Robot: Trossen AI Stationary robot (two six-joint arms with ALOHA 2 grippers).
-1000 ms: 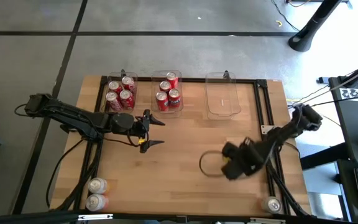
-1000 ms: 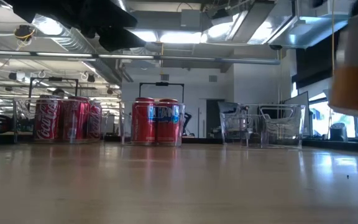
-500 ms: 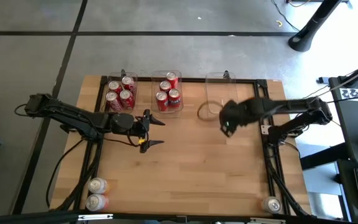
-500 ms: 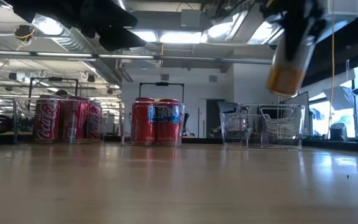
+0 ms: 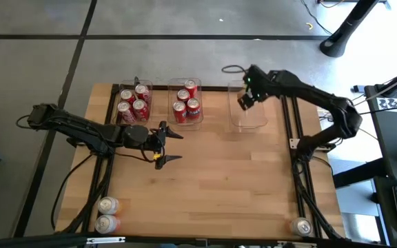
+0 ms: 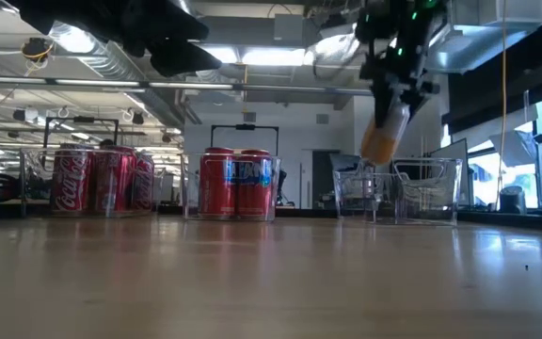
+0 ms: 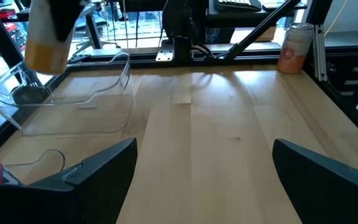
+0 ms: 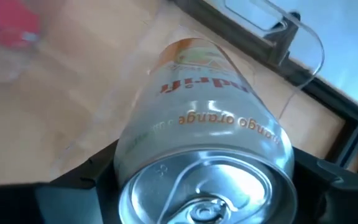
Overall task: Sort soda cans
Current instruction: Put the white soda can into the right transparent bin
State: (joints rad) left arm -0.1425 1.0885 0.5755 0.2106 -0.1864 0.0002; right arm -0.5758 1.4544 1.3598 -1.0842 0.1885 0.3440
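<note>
My right gripper (image 5: 244,101) is shut on a white-and-orange soda can (image 8: 211,106) and holds it in the air above the empty clear bin (image 5: 247,118) at the far right. The can (image 6: 384,135) also shows in the low view, over that bin (image 6: 412,193). Several red soda cans stand in the left bin (image 5: 132,103), and several more in the middle bin (image 5: 187,102). My left gripper (image 5: 173,145) hovers open, left of the table's middle, with nothing between its fingers. My right gripper pinches the can's side wall just below the silver top (image 8: 131,158) between its two fingers (image 8: 95,177), one on each side. The fingers come from above, slanting down. The can is lifted clear and hangs tilted, its bottom end (image 6: 377,151) lowest, above the bin.
Two cans (image 5: 107,205) (image 5: 105,223) stand at the table's near left corner and one can (image 5: 300,226) at the near right corner. A black frame rail (image 5: 291,138) runs along the table's right side. Bare wood (image 5: 219,179) lies between the arms.
My right gripper has carried the can from the near right part of the table toward the far edge, until it is over the far right bin, rolling its wrist on the way. The can stays clear of the table. My left arm has kept still.
</note>
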